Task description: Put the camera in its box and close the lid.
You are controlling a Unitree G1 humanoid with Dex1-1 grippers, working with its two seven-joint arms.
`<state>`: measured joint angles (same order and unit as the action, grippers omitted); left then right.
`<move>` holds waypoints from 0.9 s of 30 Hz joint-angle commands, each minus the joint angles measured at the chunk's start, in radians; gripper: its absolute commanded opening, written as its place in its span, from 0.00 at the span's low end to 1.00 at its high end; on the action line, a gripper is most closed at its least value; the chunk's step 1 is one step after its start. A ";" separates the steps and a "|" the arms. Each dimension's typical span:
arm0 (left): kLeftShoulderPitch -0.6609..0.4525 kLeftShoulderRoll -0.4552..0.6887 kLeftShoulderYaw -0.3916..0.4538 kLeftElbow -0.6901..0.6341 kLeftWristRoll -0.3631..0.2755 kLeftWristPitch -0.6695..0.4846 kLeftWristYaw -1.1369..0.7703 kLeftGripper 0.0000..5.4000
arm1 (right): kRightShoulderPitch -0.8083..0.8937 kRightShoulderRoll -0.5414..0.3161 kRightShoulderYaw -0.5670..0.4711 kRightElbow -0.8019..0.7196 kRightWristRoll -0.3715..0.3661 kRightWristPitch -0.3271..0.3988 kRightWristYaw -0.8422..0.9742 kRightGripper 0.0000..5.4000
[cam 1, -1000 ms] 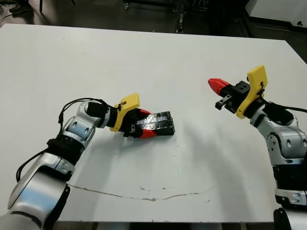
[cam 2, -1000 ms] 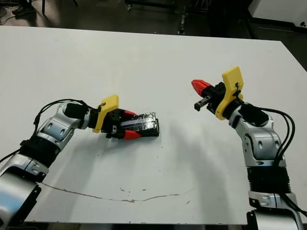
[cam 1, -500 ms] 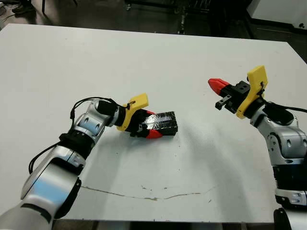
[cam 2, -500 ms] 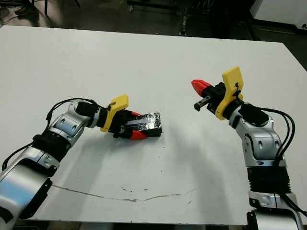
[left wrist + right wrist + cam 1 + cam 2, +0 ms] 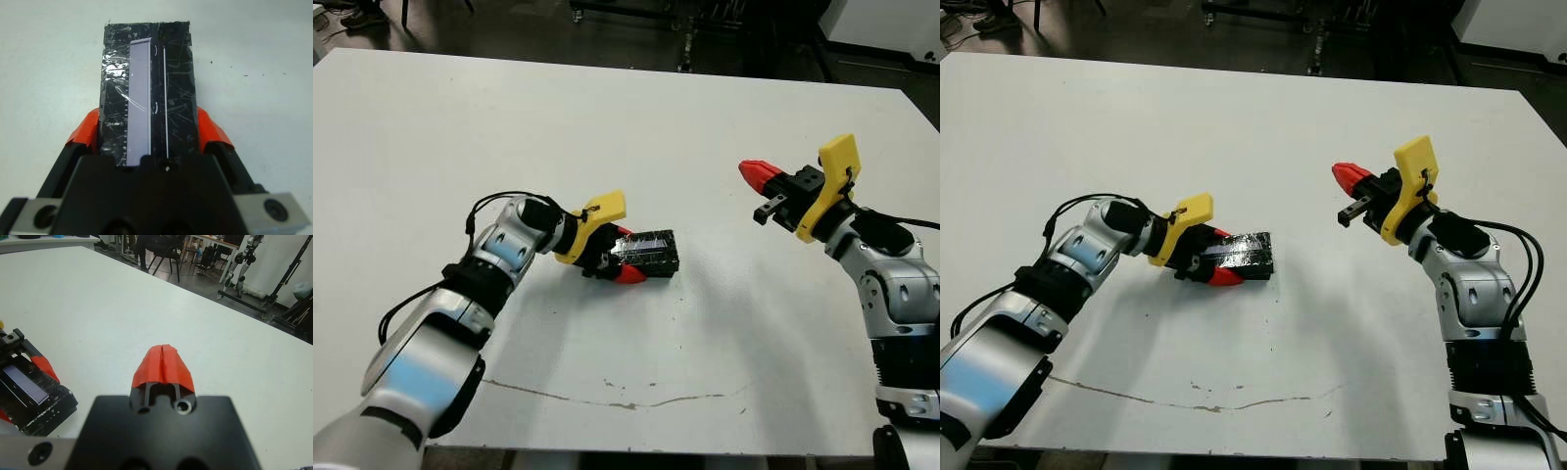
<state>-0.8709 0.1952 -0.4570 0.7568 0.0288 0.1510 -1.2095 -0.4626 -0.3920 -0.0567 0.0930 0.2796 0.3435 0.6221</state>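
The lid (image 5: 652, 253), glossy black with crinkly wrap and a pale stripe, lies flat on the white table left of centre. My left gripper (image 5: 626, 255) is shut on it, one red finger (image 5: 87, 129) pressing each long side. In the left wrist view the lid (image 5: 146, 88) fills the space between the fingers. The box and the camera are hidden; I cannot tell whether they are under the lid. My right gripper (image 5: 759, 176) hovers above the table's right part, shut with nothing in it, red tips (image 5: 163, 363) together. The right wrist view also shows the lid (image 5: 34, 396).
A thin dark scratch line (image 5: 607, 397) runs along the table near its front edge. Beyond the far edge (image 5: 607, 67) is a dark floor with stands and chairs (image 5: 161, 254).
My left gripper has slid the lid a little to the right and turned it slightly, with the left forearm swinging further in over the table. The right arm has not moved.
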 commanded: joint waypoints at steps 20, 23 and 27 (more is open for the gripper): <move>-0.007 -0.057 -0.153 0.114 0.122 -0.040 -0.002 0.66 | 0.011 -0.024 -0.004 0.006 -0.009 0.003 0.009 0.00; 0.000 -0.036 -0.164 0.099 0.150 -0.100 0.015 0.72 | 0.012 -0.023 -0.005 0.001 -0.008 0.009 0.004 0.00; 0.022 -0.012 -0.158 0.075 0.164 -0.173 0.024 0.81 | 0.009 -0.027 -0.004 -0.003 -0.004 0.020 0.010 0.00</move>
<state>-0.9404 0.2055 -0.5459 0.8060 0.1116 -0.0159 -1.2098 -0.4625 -0.3979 -0.0568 0.0926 0.2740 0.3432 0.6273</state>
